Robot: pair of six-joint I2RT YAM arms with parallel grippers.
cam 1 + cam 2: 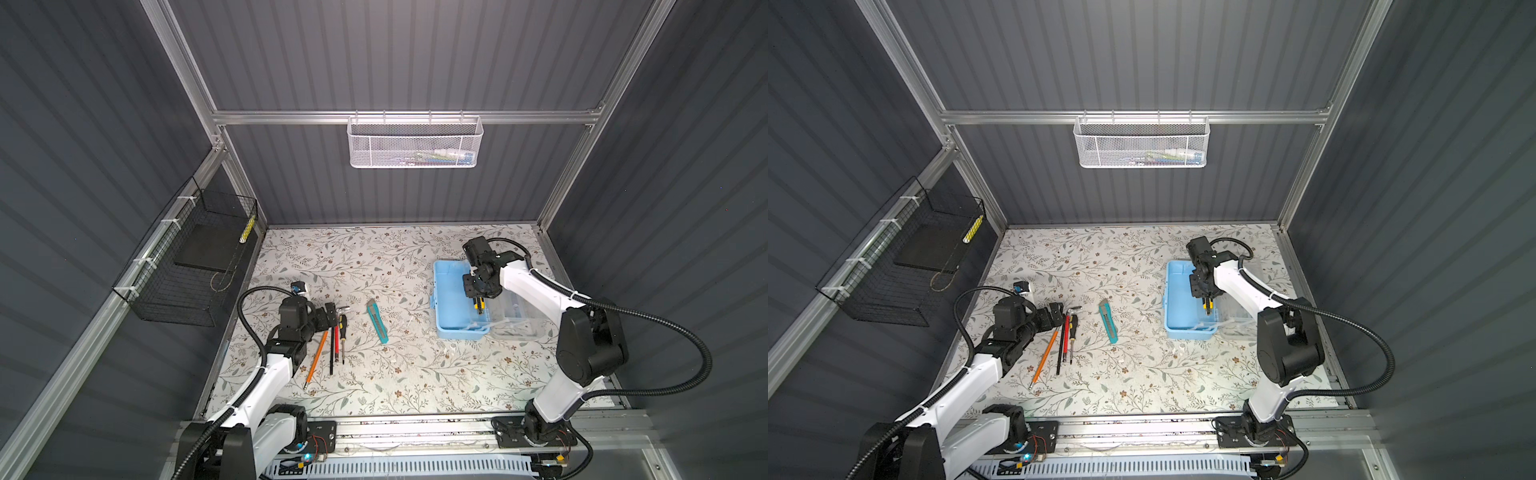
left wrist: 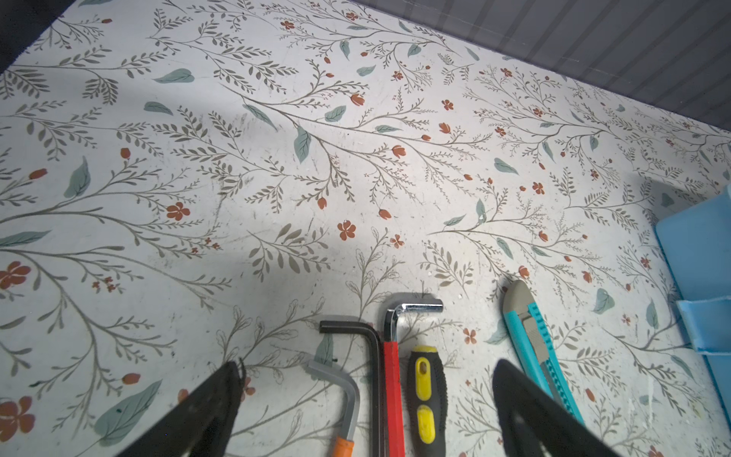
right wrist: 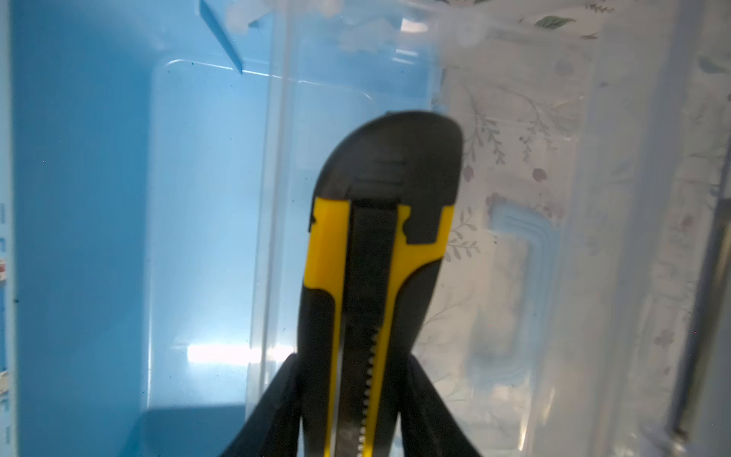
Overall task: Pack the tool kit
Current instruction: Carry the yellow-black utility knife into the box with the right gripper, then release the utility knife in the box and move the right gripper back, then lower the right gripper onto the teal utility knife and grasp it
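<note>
Wrist views reveal right jaws pinching the yellow knife point(image 3: 379, 245) over the box point(image 3: 79, 198), left jaws spread.

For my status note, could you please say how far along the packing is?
Done: the light-blue plastic box lies open, clear lid folded aside, no tool visible inside. In hand: the right gripper holds a yellow-and-black utility knife over the box. Remaining: the teal utility knife, yellow-and-black screwdriver and L-shaped hex keys lie on the table by the open left gripper; the lid needs closing.
</note>
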